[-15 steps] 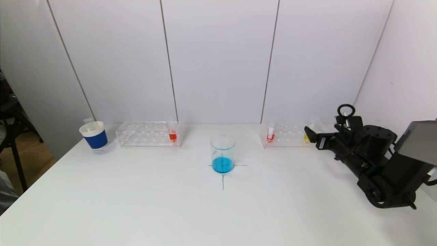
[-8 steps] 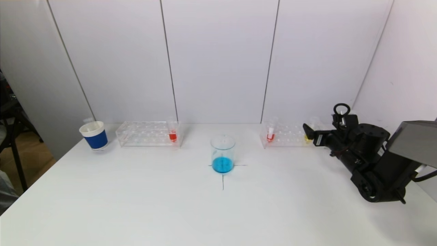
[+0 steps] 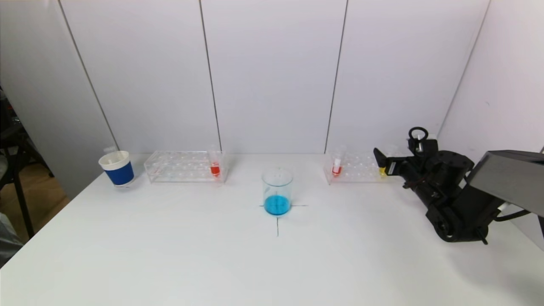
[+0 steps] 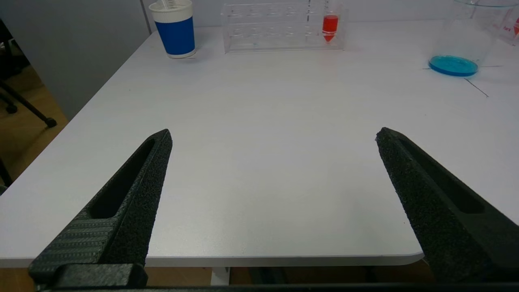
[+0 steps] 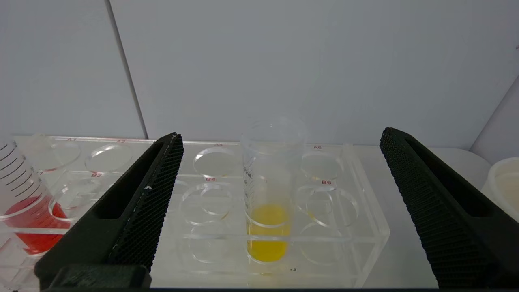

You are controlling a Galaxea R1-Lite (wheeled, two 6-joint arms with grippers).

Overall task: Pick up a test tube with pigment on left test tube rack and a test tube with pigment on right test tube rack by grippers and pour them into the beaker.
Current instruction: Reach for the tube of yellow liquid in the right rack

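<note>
The glass beaker with blue liquid stands mid-table. The clear left test tube rack holds a tube of red pigment at its inner end. On the right test tube rack stand a red-pigment tube and a yellow-pigment tube. My right gripper is open at that rack's outer end. The yellow tube stands upright ahead of its fingers, centred on the gap and not touched. My left gripper hangs open and empty at the table's front edge, outside the head view.
A blue cup with a white rim stands left of the left rack. Grey wall panels close the back and the right side. A white container shows past the right rack's outer end. A black cross marks the table under the beaker.
My right arm has moved forward and to the left toward the right rack's outer end, bringing its open fingers up to the yellow tube. Nothing else has moved.
</note>
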